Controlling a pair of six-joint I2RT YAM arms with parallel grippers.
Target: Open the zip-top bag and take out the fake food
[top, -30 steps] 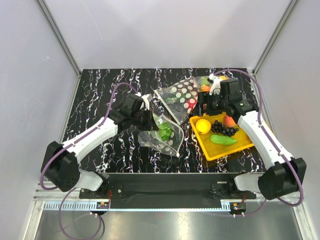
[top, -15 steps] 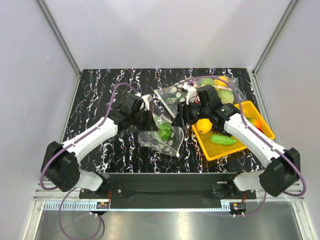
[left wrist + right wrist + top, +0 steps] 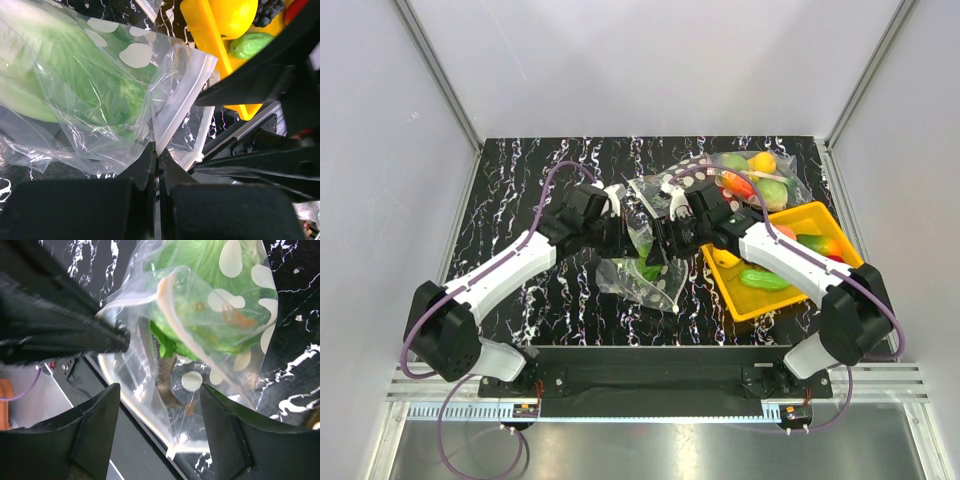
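Note:
The zip-top bag is crinkly clear plastic with white dots and lies at the table's middle. My left gripper is shut on one lip of its zip strip, holding the mouth up. My right gripper stands open at the gaping mouth, its fingers on either side of the lower lip, with nothing pinched. Inside the bag lie the green lettuce and the scaly tail of the fish. The yellow lemon sits in the tray, outside the bag.
A yellow tray at the right holds a cucumber, a peach and black grapes. Behind it lie a clear bag of carrot and fruit and a dark polka-dot bag.
My right arm has swung left from over the tray to the bag's mouth, close to the left gripper. The left gripper has kept its hold on the zip strip.

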